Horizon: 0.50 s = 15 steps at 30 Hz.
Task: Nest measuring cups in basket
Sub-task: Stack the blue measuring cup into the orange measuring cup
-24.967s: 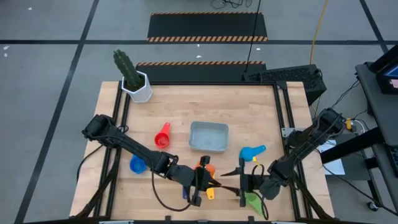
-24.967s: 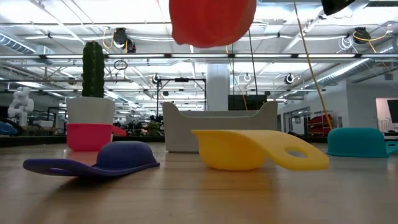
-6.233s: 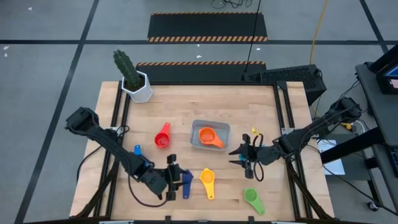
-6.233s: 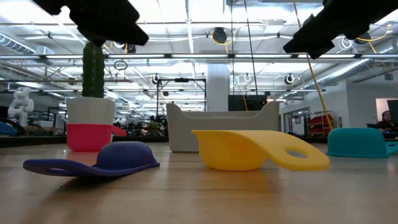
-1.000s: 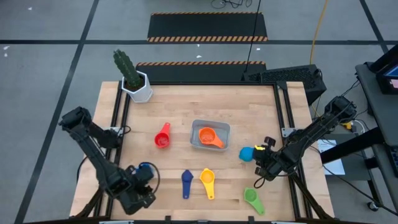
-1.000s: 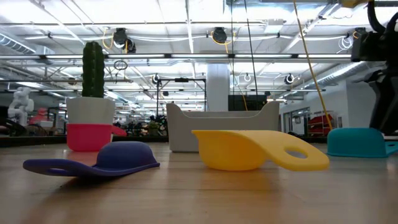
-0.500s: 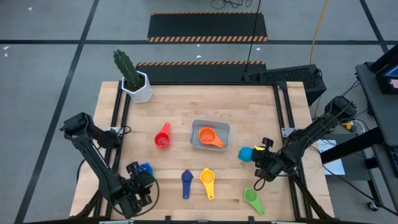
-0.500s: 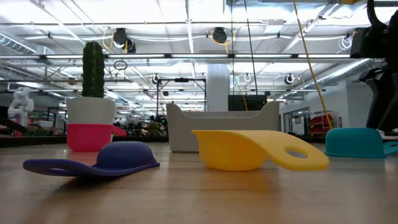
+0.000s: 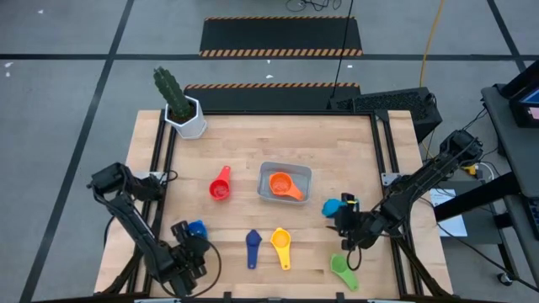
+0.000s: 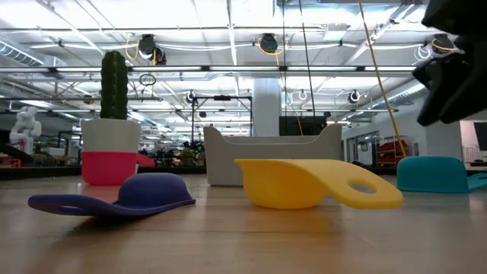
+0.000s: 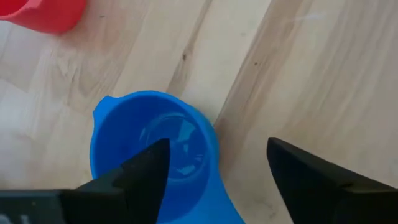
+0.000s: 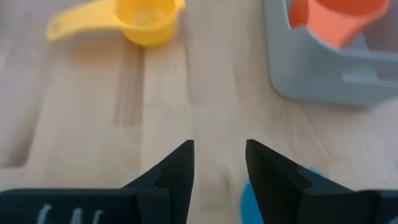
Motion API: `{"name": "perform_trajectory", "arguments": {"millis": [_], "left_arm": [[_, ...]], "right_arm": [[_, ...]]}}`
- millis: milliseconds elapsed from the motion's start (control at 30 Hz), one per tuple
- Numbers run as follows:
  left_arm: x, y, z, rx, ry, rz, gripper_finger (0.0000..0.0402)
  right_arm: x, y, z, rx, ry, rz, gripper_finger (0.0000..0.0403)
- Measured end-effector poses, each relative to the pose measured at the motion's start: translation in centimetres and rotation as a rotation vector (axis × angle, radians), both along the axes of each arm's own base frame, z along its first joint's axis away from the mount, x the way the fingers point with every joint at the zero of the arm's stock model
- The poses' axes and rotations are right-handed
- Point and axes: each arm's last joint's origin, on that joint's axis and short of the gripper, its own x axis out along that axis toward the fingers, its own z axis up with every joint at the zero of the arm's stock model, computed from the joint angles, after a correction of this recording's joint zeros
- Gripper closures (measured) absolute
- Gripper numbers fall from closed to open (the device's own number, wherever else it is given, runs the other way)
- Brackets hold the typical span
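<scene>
The left hand (image 11: 214, 180) hangs spread wide over the blue measuring cup (image 11: 152, 155) at the desk's (image 9: 337, 143) near left, placed to straddle its rim for a pickup. The right hand (image 12: 219, 163) hovers half-spread and empty beside the light blue cup (image 9: 333, 206), right of the basket (image 9: 268, 193), where the orange cup (image 9: 280, 184) sits.

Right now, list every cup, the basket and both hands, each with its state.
Orange cup: upright, in basket.
Basket: holds only the orange cup.
Red cup: on table.
Blue cup: upright on table, between left hand's tips.
Navy cup: bowl down.
Yellow cup: upright.
Light blue cup: bowl down.
Green cup: on table.
Left hand: open.
Right hand: open, empty.
</scene>
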Motion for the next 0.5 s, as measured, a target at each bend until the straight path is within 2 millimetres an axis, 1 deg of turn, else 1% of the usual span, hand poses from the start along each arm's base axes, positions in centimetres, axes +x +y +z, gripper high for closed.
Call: {"name": "perform_trajectory", "arguments": {"millis": [67, 167, 300, 367, 500], "left_arm": [[0.2, 0.1, 0.0, 0.003, 0.004, 0.001, 0.0165], [0.7, 0.5, -0.1, 0.006, 0.000, 0.020, 0.0222], [0.9, 1.6, -0.9, 0.009, 0.050, 0.057, 0.0293], [0.9, 1.9, -1.6, -0.016, 0.081, 0.071, 0.0312], [1.1, 2.4, -2.5, -0.045, 0.091, 0.079, 0.0321]], "right_arm": [[0.2, 0.1, 0.2, -0.008, -0.036, 0.009, 0.0264], [0.5, 0.4, 0.5, -0.006, -0.078, 0.025, 0.0264], [0.9, 0.7, 0.9, 0.006, -0.127, 0.055, 0.0264], [1.0, 0.8, 1.1, 0.009, -0.141, 0.066, 0.0264], [1.1, 0.9, 1.2, 0.011, -0.157, 0.079, 0.0264]]}}
